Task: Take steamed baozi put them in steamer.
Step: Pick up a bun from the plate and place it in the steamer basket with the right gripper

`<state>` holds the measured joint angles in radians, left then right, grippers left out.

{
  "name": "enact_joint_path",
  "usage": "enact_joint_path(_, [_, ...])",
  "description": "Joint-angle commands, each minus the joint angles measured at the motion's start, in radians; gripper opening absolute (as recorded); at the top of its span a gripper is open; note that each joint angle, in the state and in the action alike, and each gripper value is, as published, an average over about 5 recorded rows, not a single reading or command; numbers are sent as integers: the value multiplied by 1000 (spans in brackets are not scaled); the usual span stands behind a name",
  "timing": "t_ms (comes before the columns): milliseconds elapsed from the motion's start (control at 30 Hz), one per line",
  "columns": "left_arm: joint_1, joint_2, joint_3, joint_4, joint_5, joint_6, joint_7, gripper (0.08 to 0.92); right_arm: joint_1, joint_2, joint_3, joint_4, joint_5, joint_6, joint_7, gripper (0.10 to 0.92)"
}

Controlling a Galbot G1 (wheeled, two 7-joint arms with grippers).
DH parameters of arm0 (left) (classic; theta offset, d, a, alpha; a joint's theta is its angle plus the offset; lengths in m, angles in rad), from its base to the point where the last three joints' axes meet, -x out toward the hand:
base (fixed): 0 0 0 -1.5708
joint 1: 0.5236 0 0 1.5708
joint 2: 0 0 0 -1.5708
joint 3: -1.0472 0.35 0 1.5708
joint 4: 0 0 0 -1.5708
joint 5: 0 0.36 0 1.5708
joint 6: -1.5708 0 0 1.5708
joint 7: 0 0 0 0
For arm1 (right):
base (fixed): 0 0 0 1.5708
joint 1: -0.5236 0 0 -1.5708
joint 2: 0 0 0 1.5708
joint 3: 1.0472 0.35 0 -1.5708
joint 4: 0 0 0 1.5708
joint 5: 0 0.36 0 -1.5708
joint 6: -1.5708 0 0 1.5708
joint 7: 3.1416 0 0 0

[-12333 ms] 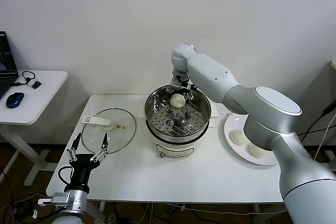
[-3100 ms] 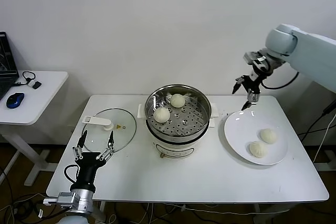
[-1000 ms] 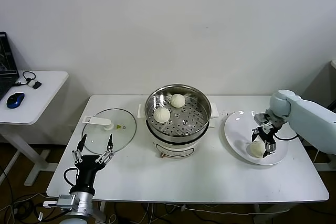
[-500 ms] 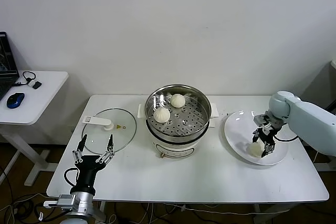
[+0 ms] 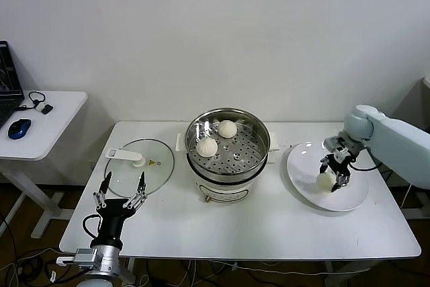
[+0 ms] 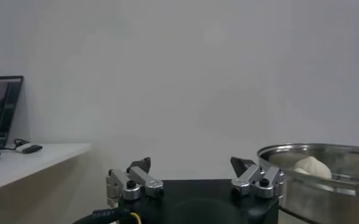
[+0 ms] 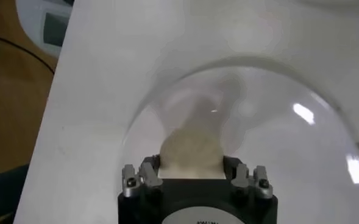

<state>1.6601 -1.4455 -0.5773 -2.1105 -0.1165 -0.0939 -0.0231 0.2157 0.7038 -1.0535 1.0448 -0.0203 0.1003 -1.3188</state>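
My right gripper (image 5: 334, 171) is shut on a cream baozi (image 5: 326, 181) and holds it just above the white plate (image 5: 302, 166). In the right wrist view the baozi (image 7: 193, 143) sits between the fingers (image 7: 150, 165) over the plate (image 7: 301, 146). The steel steamer (image 5: 262, 140) stands mid-table with two baozi inside, one at the back (image 5: 227, 128) and one at the left (image 5: 207, 146). The fourth baozi is hidden. My left gripper (image 5: 119, 193) is open and empty near the table's front left corner.
The glass lid (image 5: 140, 162) lies flat left of the steamer. A side table (image 5: 47, 122) with a blue mouse (image 5: 19, 128) stands far left. The left wrist view shows the steamer rim (image 6: 325, 182) with a baozi (image 6: 312, 165) in it.
My right gripper has closed on the baozi and lifted it a little off the plate, toward the steamer. The left arm has not moved.
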Motion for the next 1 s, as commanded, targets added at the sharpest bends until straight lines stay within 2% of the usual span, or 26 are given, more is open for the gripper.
enact_joint_path(33, [1, 1, 0, -5, 0, -1, 0, 823, 374, 14, -249, 141, 141, 32, -25, 670])
enact_joint_path(333, [-3, 2, 1, -11, -1, 2, 0, 823, 613, 90, -376, 233, 209, 107, -43, 670])
enact_joint_path(600, [-4, -1, 2, -13, 0, 4, 0, 823, 670, 200, -368, 297, 215, 162, -37, 670])
enact_joint_path(1000, [0, -6, -14, -27, -6, 9, -2, 823, 502, 439, -246, 246, 70, 256, -17, 670])
